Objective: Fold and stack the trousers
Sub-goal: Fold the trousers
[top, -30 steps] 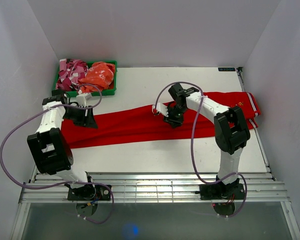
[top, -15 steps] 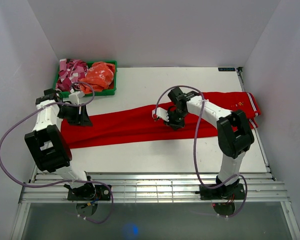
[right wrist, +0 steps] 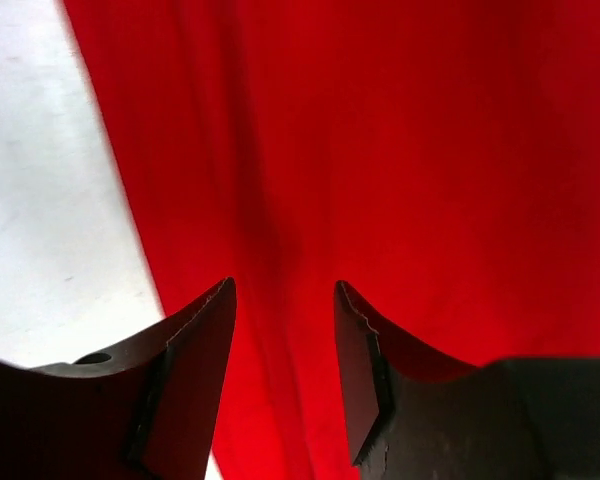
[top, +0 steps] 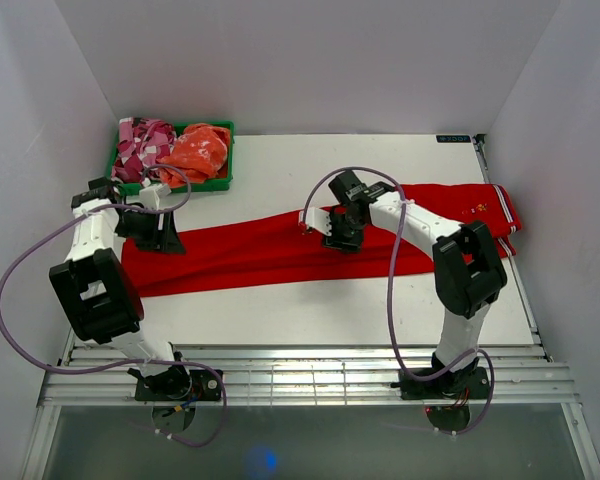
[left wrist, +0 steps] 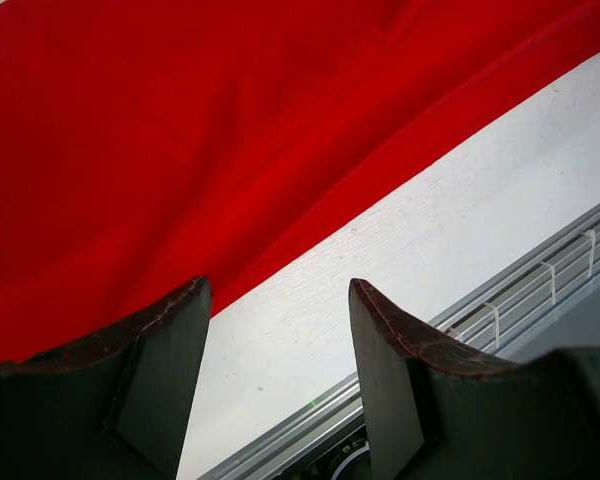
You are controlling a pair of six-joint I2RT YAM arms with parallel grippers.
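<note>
The red trousers (top: pixel 250 252) lie flat across the table from the left edge to the far right, waistband at the right. My left gripper (top: pixel 160 232) is open and empty over their left leg end; in the left wrist view (left wrist: pixel 278 300) the jaws stand over bare table by the trousers' edge (left wrist: pixel 180 150). My right gripper (top: pixel 338 232) is open and empty over the trousers' middle; in the right wrist view (right wrist: pixel 283 295) red cloth (right wrist: pixel 400 150) fills the space under the jaws.
A green bin (top: pixel 220 180) at the back left holds a pink-and-white patterned garment (top: pixel 142 143) and an orange garment (top: pixel 197 152). White walls close in left, back and right. A metal rail (top: pixel 300 370) runs along the table's front.
My left gripper shifted left toward the leg end. My right gripper turned slightly over the trousers' middle. The trousers have not moved.
</note>
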